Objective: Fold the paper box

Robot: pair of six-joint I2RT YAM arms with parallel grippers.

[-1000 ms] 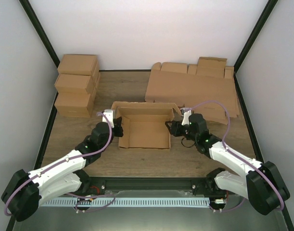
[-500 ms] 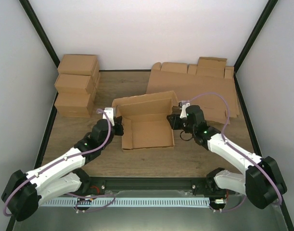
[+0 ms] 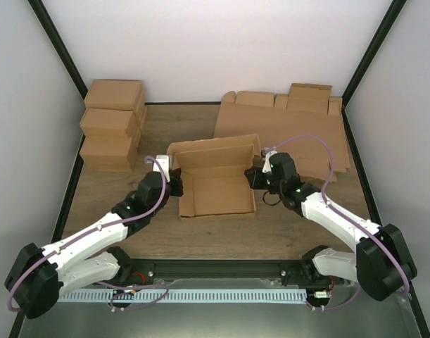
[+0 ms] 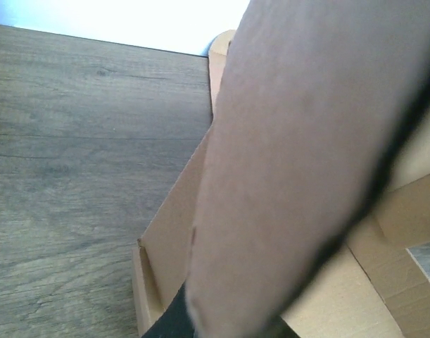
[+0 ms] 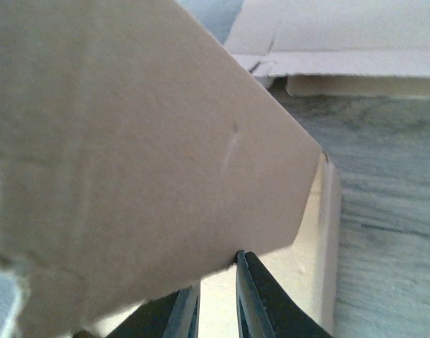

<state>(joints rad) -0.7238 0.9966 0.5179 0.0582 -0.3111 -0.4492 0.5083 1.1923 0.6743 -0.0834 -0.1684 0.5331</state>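
The paper box is a brown die-cut piece in the middle of the table, with its side walls up and its back panel raised and leaning forward. My left gripper is at the box's left wall near the back corner. In the left wrist view a blurred cardboard flap rises from between dark fingers and hides most of them. My right gripper is at the right wall. Its fingers stand nearly together under a flap, and one fingertip shows in front of its edge.
Three closed brown boxes are stacked at the back left. A thick sheaf of flat cardboard blanks lies at the back right, also seen in the right wrist view. A black rail runs along the near edge.
The box's back panel has risen and tipped forward. The box has turned and shifted a little to the right. The right gripper has moved slightly back along its side wall.
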